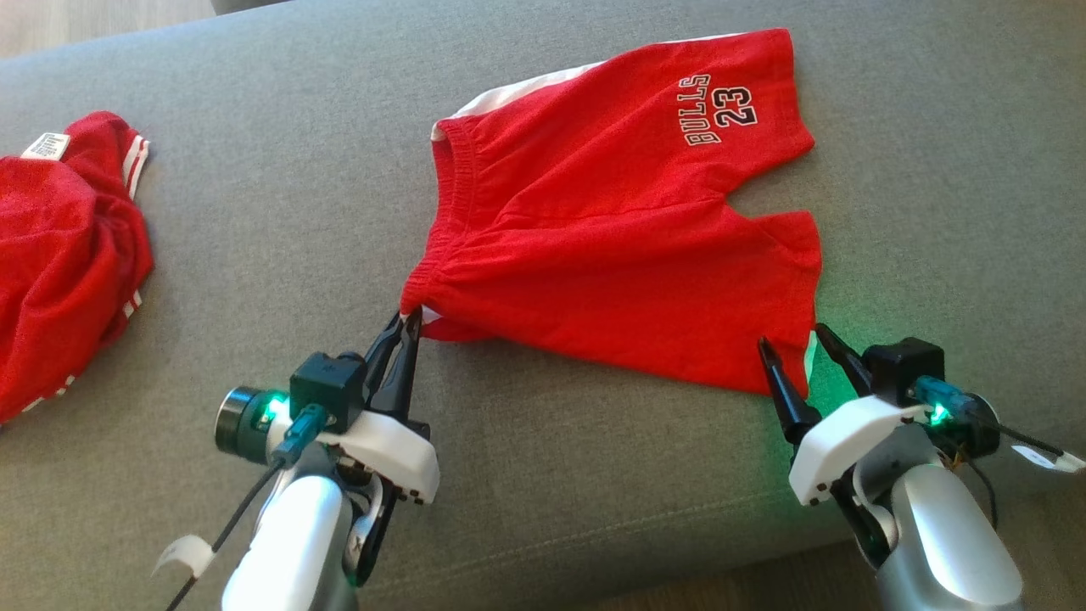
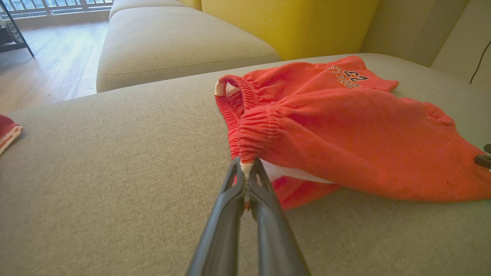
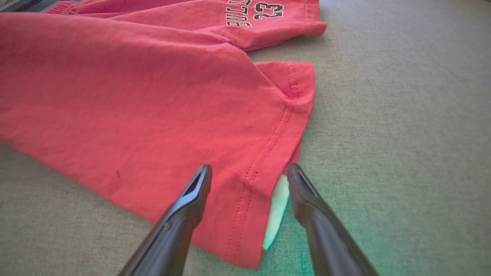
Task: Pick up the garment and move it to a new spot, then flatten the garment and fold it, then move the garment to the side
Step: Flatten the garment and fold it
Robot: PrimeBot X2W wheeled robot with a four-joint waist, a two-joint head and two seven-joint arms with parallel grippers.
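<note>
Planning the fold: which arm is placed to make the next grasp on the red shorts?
Right, probably. The right gripper stands open around the near leg hem corner of the red Bulls shorts, ready to close; the left gripper is shut on the waistband corner.

Home living room: a grey sofa seat point(image 2: 115, 172), a second seat cushion point(image 2: 172, 42) beyond it, a yellow backrest point(image 2: 287, 23), wooden floor point(image 1: 85, 25) at the far left.

Open cushion point(image 1: 280, 255) between shorts point(image 1: 611, 221), jersey point(image 1: 59, 246)
</note>
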